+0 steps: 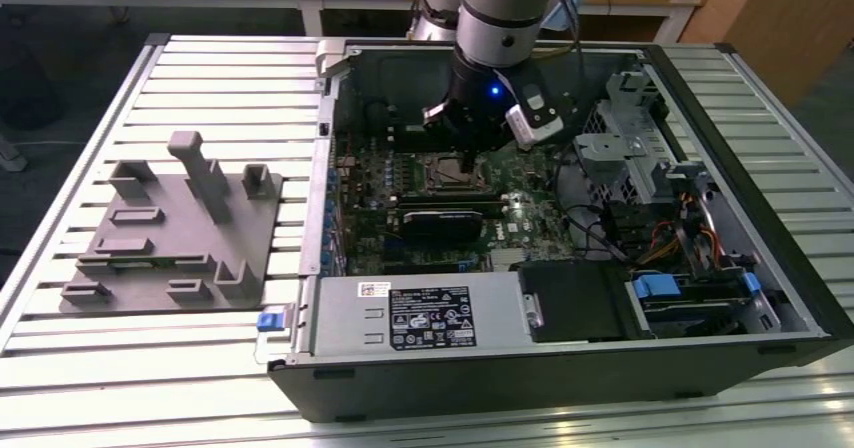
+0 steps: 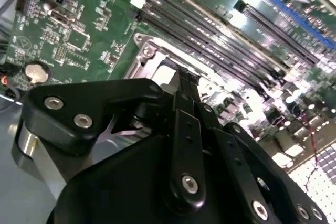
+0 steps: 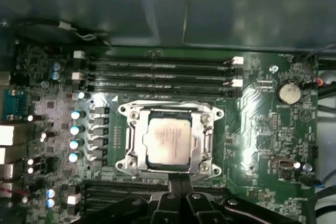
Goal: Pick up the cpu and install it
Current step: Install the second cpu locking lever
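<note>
The cpu (image 3: 167, 139) is a flat silvery square lying inside the metal-framed socket (image 3: 206, 129) on the green motherboard in the first wrist view. My gripper (image 3: 180, 181) hovers just to one side of the socket, with its black fingers pressed together and nothing between them. In the second wrist view the gripper (image 2: 185, 77) points down at the socket frame (image 2: 149, 51), and the black linkage hides most of the socket. In the exterior view the arm reaches into the open computer case, with the gripper (image 1: 463, 140) just above the socket (image 1: 451, 173).
Memory slots (image 3: 157, 72) run along both sides of the socket, and a coin battery (image 3: 289, 93) lies nearby. A grey fixture block (image 1: 174, 228) sits on the table at the exterior view's left. The power supply (image 1: 414, 313), drive cage (image 1: 641, 148) and cables (image 1: 667, 238) crowd the case.
</note>
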Controlling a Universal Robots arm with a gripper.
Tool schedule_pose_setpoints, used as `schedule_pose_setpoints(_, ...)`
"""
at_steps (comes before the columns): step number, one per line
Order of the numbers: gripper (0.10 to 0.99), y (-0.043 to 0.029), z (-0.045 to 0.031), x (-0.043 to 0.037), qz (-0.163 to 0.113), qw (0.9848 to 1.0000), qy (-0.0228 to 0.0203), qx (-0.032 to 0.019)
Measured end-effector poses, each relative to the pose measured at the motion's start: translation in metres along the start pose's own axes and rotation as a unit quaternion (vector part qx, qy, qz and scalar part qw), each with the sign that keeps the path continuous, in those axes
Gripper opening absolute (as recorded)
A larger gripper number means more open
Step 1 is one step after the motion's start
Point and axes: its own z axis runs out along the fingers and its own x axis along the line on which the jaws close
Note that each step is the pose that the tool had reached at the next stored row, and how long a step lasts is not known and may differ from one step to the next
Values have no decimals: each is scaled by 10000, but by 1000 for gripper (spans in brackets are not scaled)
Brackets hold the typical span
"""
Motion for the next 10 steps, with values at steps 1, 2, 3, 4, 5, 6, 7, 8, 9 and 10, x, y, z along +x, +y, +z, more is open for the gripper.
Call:
schedule_pose_setpoints(1, 106, -18, 0, 4, -1, 10000, 1, 1)
schedule_pose_setpoints(2, 106, -39, 1, 7, 0, 10000, 1, 0)
schedule_pose_setpoints(3, 106, -62, 1, 10, 0, 10000, 0, 0)
schedule_pose_setpoints(4, 106, -86, 2, 17, 0, 10000, 0, 0)
schedule_pose_setpoints(5, 106, -103, 4, 32, 1, 10000, 0, 0)
schedule_pose_setpoints(6, 106, -116, 4, 51, 0, 10000, 0, 0)
schedule_pose_setpoints(7, 106, -124, 5, 79, 0, 10000, 0, 0)
schedule_pose_setpoints(8, 106, -128, 7, 118, 0, 10000, 0, 0)
schedule_pose_setpoints(9, 106, -129, 9, 153, -1, 10000, 0, 0)
schedule_pose_setpoints(10, 106, -130, 11, 184, -1, 10000, 0, -1)
